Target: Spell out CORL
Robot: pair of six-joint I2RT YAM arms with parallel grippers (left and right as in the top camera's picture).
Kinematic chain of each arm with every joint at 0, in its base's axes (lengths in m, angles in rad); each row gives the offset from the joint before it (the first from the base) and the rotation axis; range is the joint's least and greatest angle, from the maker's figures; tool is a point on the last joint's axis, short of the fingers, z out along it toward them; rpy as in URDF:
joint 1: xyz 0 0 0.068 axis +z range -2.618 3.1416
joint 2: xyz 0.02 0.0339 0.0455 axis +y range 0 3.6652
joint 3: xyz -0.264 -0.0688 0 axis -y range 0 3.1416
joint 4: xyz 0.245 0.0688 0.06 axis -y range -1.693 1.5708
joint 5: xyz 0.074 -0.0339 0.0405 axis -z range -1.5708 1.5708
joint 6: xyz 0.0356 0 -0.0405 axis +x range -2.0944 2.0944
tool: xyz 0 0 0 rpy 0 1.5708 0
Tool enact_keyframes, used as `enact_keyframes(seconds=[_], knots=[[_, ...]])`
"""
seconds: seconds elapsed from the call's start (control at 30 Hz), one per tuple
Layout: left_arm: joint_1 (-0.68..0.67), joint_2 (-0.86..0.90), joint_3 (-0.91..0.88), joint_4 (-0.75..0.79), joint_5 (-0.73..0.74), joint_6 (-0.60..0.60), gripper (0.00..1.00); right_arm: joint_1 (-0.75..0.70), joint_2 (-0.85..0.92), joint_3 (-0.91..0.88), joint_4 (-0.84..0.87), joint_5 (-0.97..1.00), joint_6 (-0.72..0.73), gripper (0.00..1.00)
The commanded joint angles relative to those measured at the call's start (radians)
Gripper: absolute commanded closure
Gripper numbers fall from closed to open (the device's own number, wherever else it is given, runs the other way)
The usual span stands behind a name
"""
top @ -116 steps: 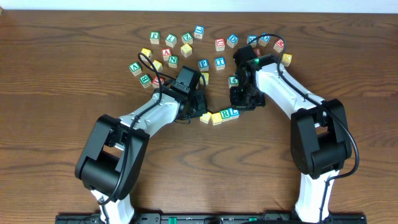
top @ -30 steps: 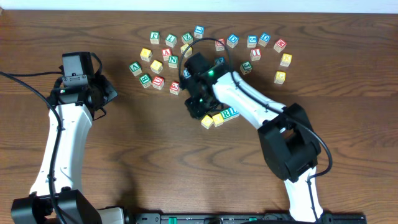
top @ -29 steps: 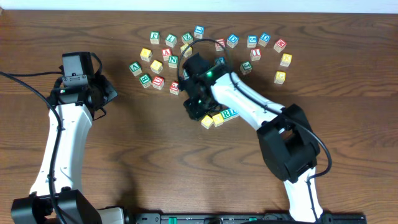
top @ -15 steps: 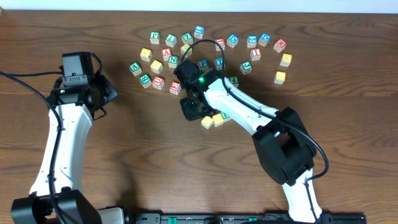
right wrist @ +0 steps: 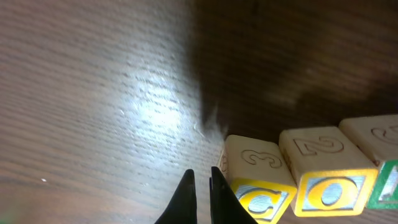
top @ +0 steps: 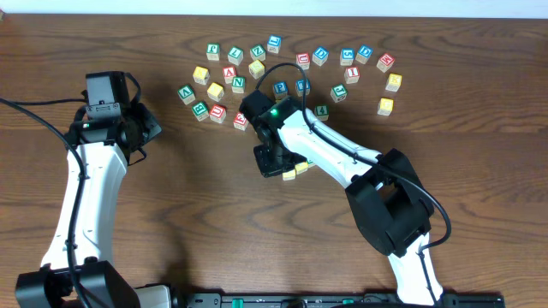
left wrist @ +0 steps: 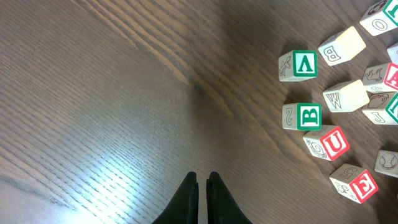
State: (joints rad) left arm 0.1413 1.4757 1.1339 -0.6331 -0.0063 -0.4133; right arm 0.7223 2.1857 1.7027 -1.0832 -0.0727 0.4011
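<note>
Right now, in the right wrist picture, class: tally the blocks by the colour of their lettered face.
Yellow face: 2, the C block and the O block
Green face: 1, the end block, cut off by the frame
Total: 3

A dark wooden desk carries a loose scatter of lettered cubes along the middle of its far edge. At the scatter's left end sit a green V cube, a green B cube, a red U cube and a red E cube (each flat on the wood, none stacked). A blue-lettered cube lies nearest the far edge.
</note>
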Motion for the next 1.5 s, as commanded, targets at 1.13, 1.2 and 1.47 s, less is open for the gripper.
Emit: enact_keyframes(seconds=[1.13, 1.2, 1.47], knots=[[0.004, 0.008, 0.0, -0.022, -0.014, 0.017, 0.92, -0.051, 0.01, 0.0, 0.039, -0.08, -0.346, 0.86], [0.004, 0.008, 0.0, -0.022, -0.014, 0.017, 0.92, -0.04, 0.01, -0.001, 0.019, -0.071, -0.328, 0.84], [0.004, 0.008, 0.0, -0.025, -0.013, 0.017, 0.92, -0.073, 0.01, -0.002, -0.047, -0.007, -0.324, 0.82]])
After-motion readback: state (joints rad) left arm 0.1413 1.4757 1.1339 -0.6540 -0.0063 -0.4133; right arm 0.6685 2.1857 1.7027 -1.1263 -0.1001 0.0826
